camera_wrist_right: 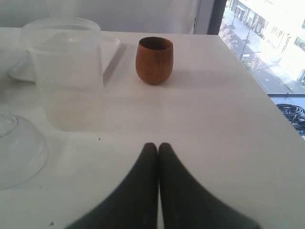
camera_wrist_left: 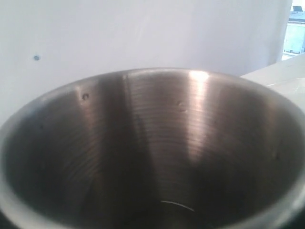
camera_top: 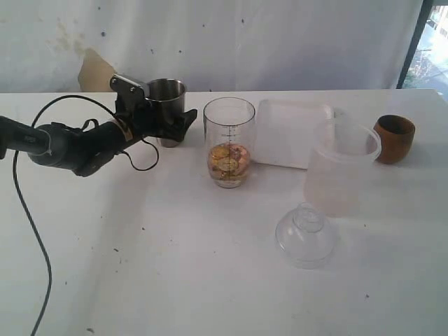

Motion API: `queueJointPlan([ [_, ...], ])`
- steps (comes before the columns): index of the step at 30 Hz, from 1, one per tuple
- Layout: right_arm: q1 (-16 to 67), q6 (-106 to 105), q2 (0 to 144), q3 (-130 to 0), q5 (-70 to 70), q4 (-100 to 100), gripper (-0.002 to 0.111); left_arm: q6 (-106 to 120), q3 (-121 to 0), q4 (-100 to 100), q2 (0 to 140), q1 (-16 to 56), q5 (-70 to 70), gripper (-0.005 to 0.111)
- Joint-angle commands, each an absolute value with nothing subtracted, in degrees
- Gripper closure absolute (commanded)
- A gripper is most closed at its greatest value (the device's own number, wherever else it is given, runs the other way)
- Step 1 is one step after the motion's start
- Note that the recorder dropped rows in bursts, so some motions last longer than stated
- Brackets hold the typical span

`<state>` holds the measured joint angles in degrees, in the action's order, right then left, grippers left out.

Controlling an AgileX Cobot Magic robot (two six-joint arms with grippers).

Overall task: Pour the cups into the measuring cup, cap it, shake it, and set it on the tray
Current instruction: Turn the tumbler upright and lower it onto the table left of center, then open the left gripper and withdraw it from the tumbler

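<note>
The steel cup [camera_top: 166,94] stands upright at the back left of the table. My left gripper [camera_top: 175,113] sits around its upper part, jaws spread on either side of it. The left wrist view shows only the cup's empty inside [camera_wrist_left: 157,143]; the fingers are hidden there. The measuring cup [camera_top: 229,140] stands right of it, uncapped, with yellow-brown pieces at its bottom. The white tray [camera_top: 280,133] lies behind and to the right. The wooden cup [camera_top: 394,138] [camera_wrist_right: 154,59] stands at the far right. My right gripper [camera_wrist_right: 158,145] is shut and empty, raised over the table, well short of the wooden cup.
A frosted plastic container [camera_top: 341,168] [camera_wrist_right: 66,71] stands in front of the tray's right end. A clear domed lid [camera_top: 305,234] [camera_wrist_right: 19,148] lies on the table nearer the front. The left arm's black cable [camera_top: 28,210] trails down the left side. The table's right edge [camera_wrist_right: 267,95] is close to the wooden cup.
</note>
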<state>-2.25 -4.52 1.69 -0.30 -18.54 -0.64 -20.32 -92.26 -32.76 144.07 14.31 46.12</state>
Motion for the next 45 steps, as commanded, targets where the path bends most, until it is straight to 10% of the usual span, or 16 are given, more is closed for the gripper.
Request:
queueJointPlan([
  [1,-2.04,-4.32,1.5,0.0,-18.17,-0.58,0.108,-23.21,-92.01,-32.25,142.27,13.85,43.49,0.002],
  [45,-2.04,-4.32,1.5,0.0,-18.17,-0.5,0.108,-16.65,-66.02,-22.76,118.31,13.85,45.38,0.002],
])
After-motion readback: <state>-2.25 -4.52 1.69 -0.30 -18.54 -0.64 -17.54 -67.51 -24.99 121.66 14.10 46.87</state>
